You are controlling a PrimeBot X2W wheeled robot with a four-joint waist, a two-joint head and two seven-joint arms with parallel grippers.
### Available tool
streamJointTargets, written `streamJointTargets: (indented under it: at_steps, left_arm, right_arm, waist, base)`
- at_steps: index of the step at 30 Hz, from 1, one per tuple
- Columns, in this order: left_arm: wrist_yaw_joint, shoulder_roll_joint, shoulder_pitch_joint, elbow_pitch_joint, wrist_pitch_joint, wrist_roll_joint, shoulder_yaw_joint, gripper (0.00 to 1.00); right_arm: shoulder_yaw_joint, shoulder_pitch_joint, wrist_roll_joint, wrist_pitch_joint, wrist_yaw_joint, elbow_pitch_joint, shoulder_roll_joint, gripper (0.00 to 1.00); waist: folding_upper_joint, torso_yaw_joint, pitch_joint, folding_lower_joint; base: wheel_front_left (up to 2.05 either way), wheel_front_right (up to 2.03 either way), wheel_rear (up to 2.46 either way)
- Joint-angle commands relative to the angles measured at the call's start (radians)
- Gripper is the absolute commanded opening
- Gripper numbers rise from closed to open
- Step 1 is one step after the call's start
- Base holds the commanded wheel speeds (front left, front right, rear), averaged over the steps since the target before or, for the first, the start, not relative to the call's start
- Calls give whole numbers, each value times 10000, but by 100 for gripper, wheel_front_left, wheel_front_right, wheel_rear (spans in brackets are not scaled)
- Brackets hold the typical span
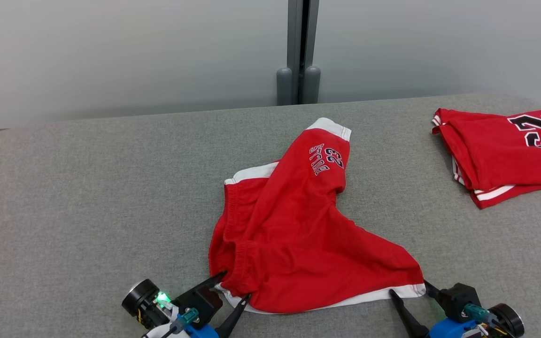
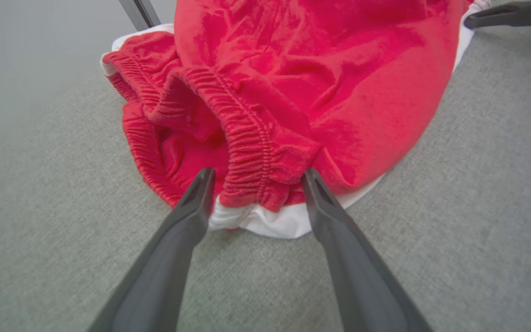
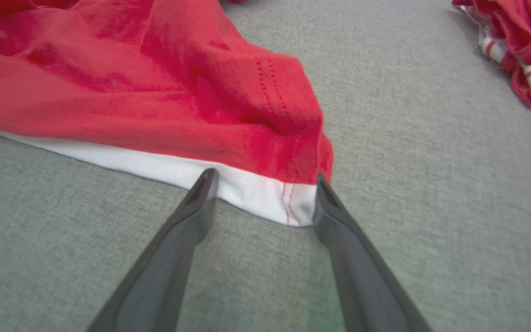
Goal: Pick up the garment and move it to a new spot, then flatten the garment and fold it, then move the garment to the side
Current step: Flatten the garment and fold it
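The garment (image 1: pixel 294 230) is a pair of red shorts with white trim and a "23" print, lying crumpled in the middle of the grey table. My left gripper (image 1: pixel 235 284) stands open at its near left corner. In the left wrist view the gathered red waistband (image 2: pixel 251 152) and white hem sit between the two spread fingertips (image 2: pixel 201 184). My right gripper (image 1: pixel 409 287) is open at the near right corner. There the white hem corner (image 3: pixel 270 196) lies between its spread fingers (image 3: pixel 325 203). Neither gripper is closed on the cloth.
A second red jersey-style piece (image 1: pixel 505 152), folded, with a black "23", lies at the table's far right. The grey fabric tabletop (image 1: pixel 87 197) stretches wide to the left. A grey wall with a vertical post (image 1: pixel 298 51) stands behind the table.
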Motion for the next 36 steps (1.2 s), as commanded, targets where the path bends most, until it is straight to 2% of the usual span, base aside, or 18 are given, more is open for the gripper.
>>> streamJointTargets:
  at_steps: [1, 8, 10, 11, 12, 13, 14, 15, 16, 17, 21, 24, 27, 31, 36]
  left_arm:
    - [-5, 76, -258, 60, -42, -148, -209, 100]
    - [-5, 163, -567, 359, -43, -595, -777, 100]
    - [-5, 84, -601, 538, -42, -821, -999, 100]
    - [-5, 84, -601, 538, -42, -821, -999, 100]
    - [-5, 54, -616, 664, -42, -962, -1142, 100]
    - [-5, 19, -641, 784, -42, -1143, -1291, 100]
    - [-5, -15, -683, 905, -33, -1329, -1441, 75]
    - [-5, -35, -759, 958, -30, -1469, -1529, 49]
    - [-5, -68, -811, 971, -30, -1622, -1637, 9]
    - [-5, -107, -803, 952, -31, -1812, -1723, 0]
    - [-5, -78, -730, 480, -34, -2425, -1895, 0]
    - [-5, 231, -492, -300, -34, -2715, -1843, 0]
    - [-5, 639, -213, -1303, -34, -2688, -1477, 0]
    - [26, 1144, 232, -2623, -34, -2581, -716, 0]
    - [314, 1583, 310, -4198, -36, -2476, 165, 0]
  right_arm:
    - [112, -233, 181, -46, -1, 66, -115, 100]
    - [807, -386, 746, -16, -1, 320, -289, 100]
    - [1039, -449, 926, -15, 1, 419, -311, 85]
    - [1039, -449, 926, -15, 1, 419, -311, 85]
    - [1165, -498, 1025, -13, 1, 471, -318, 72]
    - [1288, -547, 1134, -12, 1, 508, -324, 41]
    - [1383, -578, 1236, -12, 1, 533, -335, 28]
    - [1465, -610, 1347, -12, 1, 559, -348, 11]
    - [1556, -641, 1456, -12, 1, 547, -355, 0]
    - [1628, -665, 1528, -13, 1, 521, -388, 0]
    - [2021, -498, 1777, -27, 1, -48, -576, 0]
    - [2259, -116, 1924, -27, 1, -815, -903, 0]
    - [2495, 236, 2034, -27, 1, -1782, -1262, 0]
    - [2316, 646, 2145, -27, 1, -3118, -1711, 0]
    - [1928, 569, 2288, -28, -1, -4393, -1987, 0]
  waist:
    - [0, -11, 20, -1]
    - [0, -44, 75, -1]
    - [0, -42, 100, -1]
    - [0, -42, 100, -1]
    - [0, -43, 111, -1]
    - [0, -44, 119, -1]
    - [0, -43, 119, -1]
    - [0, -43, 114, -1]
    - [0, -41, 107, -1]
    - [0, -33, 89, -1]
    - [0, 14, -115, -1]
    - [0, 30, -293, -1]
    - [0, 40, -470, -1]
    - [0, 79, -615, -1]
    - [0, 93, -696, -1]
  base:
    - [0, 0, 0]
    - [0, 0, 0]
    - [0, 0, 0]
    - [0, 0, 0]
    - [0, 0, 0]
    - [0, 0, 0]
    - [0, 0, 0]
    - [0, 0, 0]
    - [0, 0, 0]
    - [0, 0, 0]
    - [0, 0, 0]
    - [0, 0, 0]
    - [0, 0, 0]
    - [0, 0, 0]
    - [0, 0, 0]
